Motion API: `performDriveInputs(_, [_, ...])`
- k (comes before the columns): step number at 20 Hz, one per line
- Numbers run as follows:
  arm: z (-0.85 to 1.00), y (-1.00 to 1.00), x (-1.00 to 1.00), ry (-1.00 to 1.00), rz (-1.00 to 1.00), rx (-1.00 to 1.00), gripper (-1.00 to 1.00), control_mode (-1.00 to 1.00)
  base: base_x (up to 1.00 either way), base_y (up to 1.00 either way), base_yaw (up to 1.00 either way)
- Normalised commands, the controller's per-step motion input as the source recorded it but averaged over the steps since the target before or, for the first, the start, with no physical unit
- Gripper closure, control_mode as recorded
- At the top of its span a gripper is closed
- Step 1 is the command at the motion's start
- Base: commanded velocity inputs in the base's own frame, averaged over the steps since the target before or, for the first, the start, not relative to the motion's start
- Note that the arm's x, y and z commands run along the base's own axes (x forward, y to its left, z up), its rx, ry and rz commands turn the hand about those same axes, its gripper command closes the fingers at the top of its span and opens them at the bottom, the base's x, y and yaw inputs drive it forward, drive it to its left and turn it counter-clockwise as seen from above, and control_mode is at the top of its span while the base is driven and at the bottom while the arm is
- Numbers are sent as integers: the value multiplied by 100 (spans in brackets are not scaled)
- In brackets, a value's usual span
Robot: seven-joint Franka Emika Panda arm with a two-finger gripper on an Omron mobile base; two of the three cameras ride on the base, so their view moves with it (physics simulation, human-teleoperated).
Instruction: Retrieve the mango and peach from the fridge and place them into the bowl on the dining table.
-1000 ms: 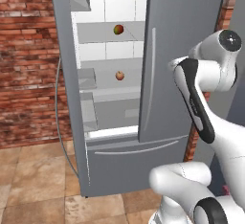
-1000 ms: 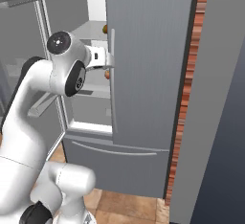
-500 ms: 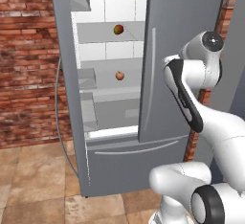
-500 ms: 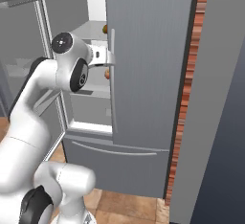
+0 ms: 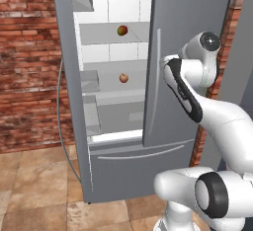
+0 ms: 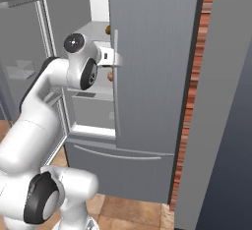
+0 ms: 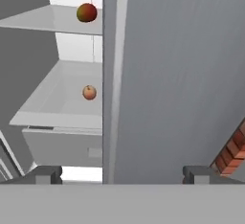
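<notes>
Inside fridge (image 5: 118, 141), peach (image 7: 89, 92) sits upper-left of open hand (image 7: 122, 174) (well apart).

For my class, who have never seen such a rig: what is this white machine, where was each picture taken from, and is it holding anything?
It is a white robot arm on a wheeled base, facing a grey fridge with its left door open. Two pictures come from cameras behind the arm, left and right; the third looks along its gripper. The gripper is open and holds nothing; it sits near the shut right door's handle. Inside, the mango lies on an upper shelf and the peach on the shelf below.
</notes>
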Motion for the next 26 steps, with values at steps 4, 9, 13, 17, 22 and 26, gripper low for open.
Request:
performDriveInputs(4, [-21,0,36,0,0,9,-100,-100,0,0,0])
performDriveInputs(9, [-14,0,36,0,0,5,-100,-100,0,0,0])
performDriveInputs(13, [-16,0,32,0,0,0,-100,-100,0,0,0])
performDriveInputs(17, [-19,0,46,0,0,0,-100,-100,0,0,0])
performDriveInputs(22, [-19,0,54,0,0,0,-100,-100,0,0,0])
performDriveInputs(26, [-17,0,65,0,0,0,-100,-100,0,0,0])
